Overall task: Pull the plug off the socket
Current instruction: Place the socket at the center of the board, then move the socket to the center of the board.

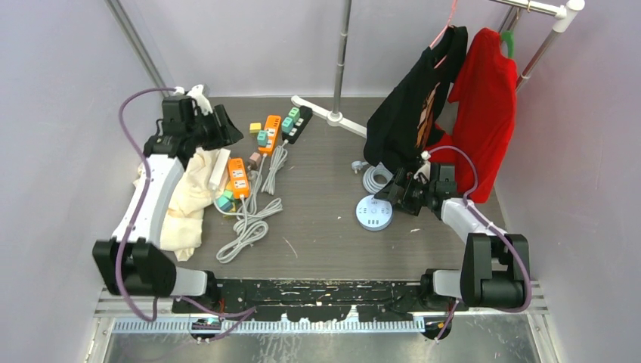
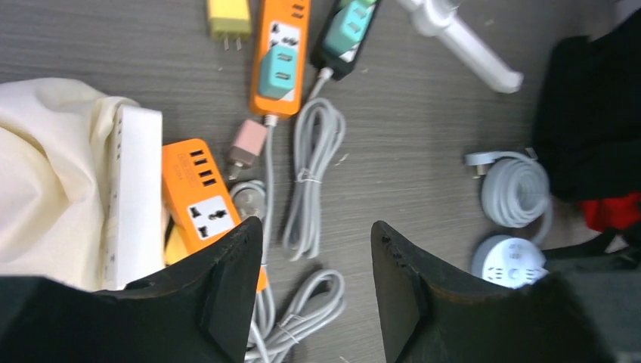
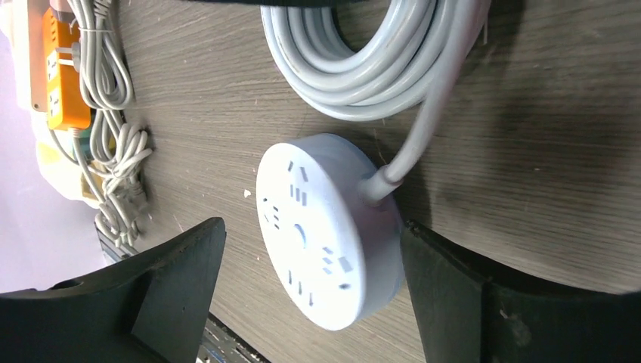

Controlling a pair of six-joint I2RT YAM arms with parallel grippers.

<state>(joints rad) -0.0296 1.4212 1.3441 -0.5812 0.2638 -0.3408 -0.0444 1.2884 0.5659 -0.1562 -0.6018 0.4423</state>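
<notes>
Left wrist view: approach step, my left pincer (image 2: 316,227) part open, empty; next I grip the teal plug (image 2: 281,69).

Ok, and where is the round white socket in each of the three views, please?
Top external: the round socket lies right of centre, on the table.
Left wrist: the round socket is at the lower right, partly hidden.
Right wrist: the round socket fills the centre.
Shared landmark: the coiled cable just beside it in every view.
</notes>
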